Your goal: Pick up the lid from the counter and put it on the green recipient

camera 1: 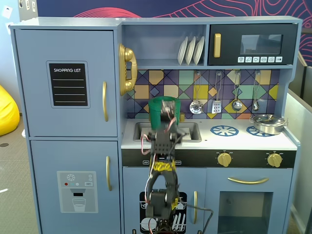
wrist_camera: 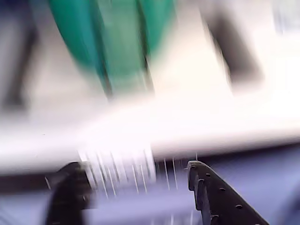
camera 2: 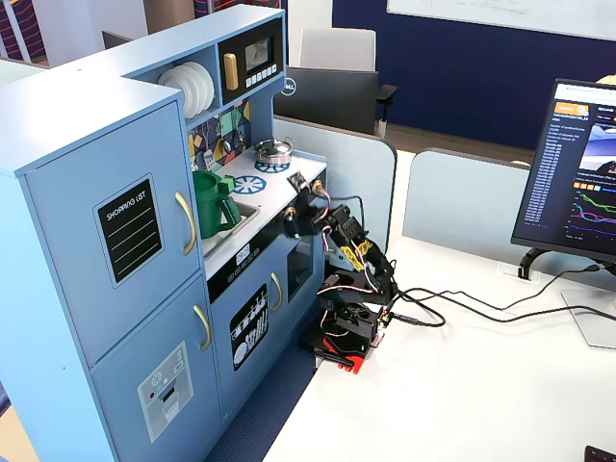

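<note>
The green recipient (camera 1: 158,111), a tall dark green ribbed pot, stands in the sink on the left of the white counter. It also shows in a fixed view (camera 2: 210,204) and, blurred, in the wrist view (wrist_camera: 117,42) with its lighter strap handle (wrist_camera: 124,51) facing me. The lid does not show on the counter; I cannot tell whether it sits on the pot. My gripper (wrist_camera: 136,166) is open and empty, held at the counter's front edge, short of the pot. It shows in both fixed views (camera 1: 168,113) (camera 2: 294,207). The wrist view is smeared by motion.
The sink (camera 1: 187,131) holds the green pot. Blue burner rings (camera 1: 224,130) and a silver pot (camera 1: 267,123) are on the right of the counter. Utensils (camera 1: 217,105) hang on the back wall. A monitor (camera 2: 577,164) and cables (camera 2: 481,308) are on the desk.
</note>
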